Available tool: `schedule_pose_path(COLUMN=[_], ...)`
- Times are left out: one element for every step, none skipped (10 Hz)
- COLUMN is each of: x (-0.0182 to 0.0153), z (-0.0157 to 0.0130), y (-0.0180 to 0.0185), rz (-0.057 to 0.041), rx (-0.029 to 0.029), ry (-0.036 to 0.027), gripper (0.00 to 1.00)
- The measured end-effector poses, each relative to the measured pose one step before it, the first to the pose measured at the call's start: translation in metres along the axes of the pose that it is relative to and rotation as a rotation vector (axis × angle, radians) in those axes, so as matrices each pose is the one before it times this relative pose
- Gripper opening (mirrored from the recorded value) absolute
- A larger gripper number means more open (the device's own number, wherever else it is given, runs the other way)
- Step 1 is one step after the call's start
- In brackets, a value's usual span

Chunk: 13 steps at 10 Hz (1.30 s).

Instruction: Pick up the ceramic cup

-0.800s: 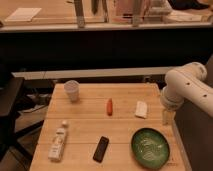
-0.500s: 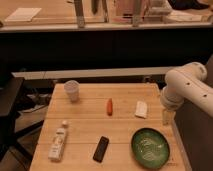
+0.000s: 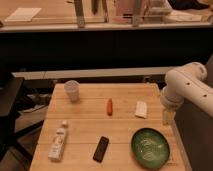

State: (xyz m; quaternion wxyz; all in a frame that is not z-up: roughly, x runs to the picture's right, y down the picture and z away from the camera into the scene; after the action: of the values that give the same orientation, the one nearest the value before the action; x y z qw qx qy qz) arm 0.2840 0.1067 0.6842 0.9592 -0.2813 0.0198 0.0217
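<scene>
The ceramic cup [image 3: 72, 90] stands upright near the far left corner of the wooden bench [image 3: 90, 125]. It is a plain whitish cup without a handle, and nothing touches it. No mark or writing shows on its side.

A white bottle [image 3: 58, 143] lies on its side near the front left edge, cap pointing away toward the cup. If it carries any print, I cannot read it. Just right of the bottle lies a flat black oblong [image 3: 101, 148] with no readable marking. A small orange stick-shaped thing [image 3: 109, 106] lies in the middle of the bench, and a white folded piece [image 3: 141, 109] rests to its right. A green bowl [image 3: 150, 147] sits at the front right, much larger than the cup.

The tool [image 3: 168, 117] hangs below the bulky white arm [image 3: 187, 87] at the right edge of the bench, just beyond the white piece and behind the bowl, well apart from the cup. It holds nothing that can be seen. Whether it is apart or together I cannot tell.
</scene>
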Motion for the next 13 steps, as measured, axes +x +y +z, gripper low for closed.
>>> schedule_pose_path(x=[-0.00003,0.0,-0.00001,0.00004,-0.00004,-0.00001,0.00001,0.00001,-0.0001,-0.00082,-0.00738,-0.01753,-0.01246], z=[-0.00002,0.00001,0.0,0.0,0.0,-0.00002,0.00002,-0.00001,-0.00005,-0.00087,-0.00218,-0.00236,-0.00256], y=[-0.00001,0.00001,-0.00002,0.00002,-0.00002,0.00002,0.0,0.0,-0.00006,-0.00089,-0.00572,-0.00931,-0.00656], rz=[-0.00001,-0.00001,0.00004,0.00001,-0.00004,0.0,-0.00002,0.00004,-0.00038,-0.00541,-0.02276,-0.03461,-0.02189], rx=[0.00006,-0.00006,0.00003,-0.00002,0.00003,-0.00001,-0.00001,0.00003,0.00013,0.00375,0.01149,0.01381,0.01035], ry=[-0.00003,0.00001,-0.00001,0.00002,-0.00005,0.00003,-0.00001,-0.00001,0.00032,0.00696,0.01236,0.01467,0.00963], gripper=[0.8,0.8,0.8,0.8,0.8,0.8,0.8,0.8,0.8,0.8,0.8,0.8,0.8])
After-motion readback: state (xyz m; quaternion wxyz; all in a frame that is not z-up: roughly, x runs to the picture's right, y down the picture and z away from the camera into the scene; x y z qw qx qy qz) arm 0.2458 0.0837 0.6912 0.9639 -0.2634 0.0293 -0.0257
